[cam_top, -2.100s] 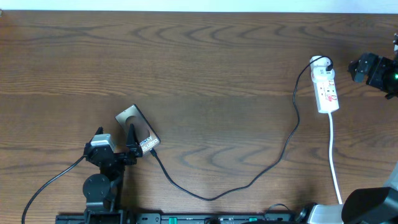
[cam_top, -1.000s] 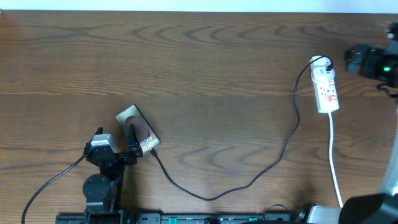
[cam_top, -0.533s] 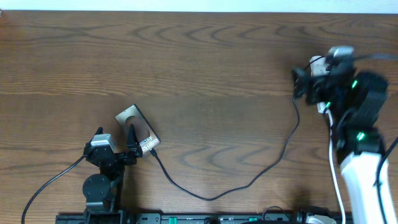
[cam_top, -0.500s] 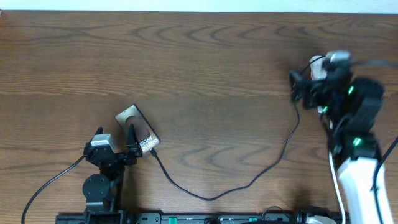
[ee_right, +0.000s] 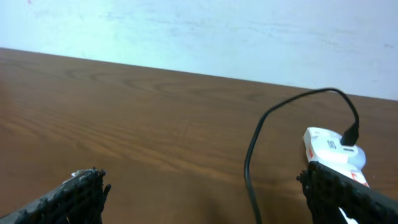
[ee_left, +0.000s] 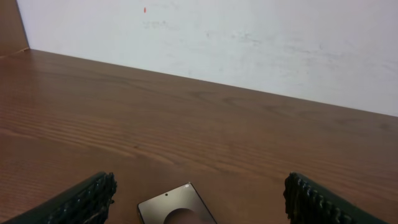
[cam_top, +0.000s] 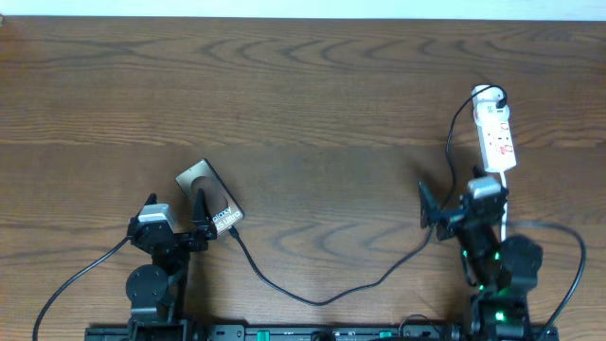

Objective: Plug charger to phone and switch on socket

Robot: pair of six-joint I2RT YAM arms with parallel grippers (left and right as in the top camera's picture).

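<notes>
The phone [cam_top: 208, 197] lies flat at the lower left, its white lettering toward the near end; its far end also shows in the left wrist view [ee_left: 177, 208]. The black charger cable [cam_top: 322, 300] runs from the phone's near end in a long loop up to the far end of the white socket strip [cam_top: 498, 137]. Whether its tip sits in the phone I cannot tell. My left gripper [cam_top: 175, 205] is open, one finger over the phone's edge, holding nothing. My right gripper [cam_top: 462, 197] is open just below the socket, straddling the cable [ee_right: 251, 168], with the socket [ee_right: 333, 147] ahead.
The socket's white cord [cam_top: 509, 248] runs from the strip toward the table's near edge beside my right arm. A pale wall [ee_left: 249, 43] rises behind the table's far edge. Bare wood lies between phone and socket.
My right arm has swung from the far right by the socket, over the strip, down to the near side below it. The left arm, phone and cable have not moved.
</notes>
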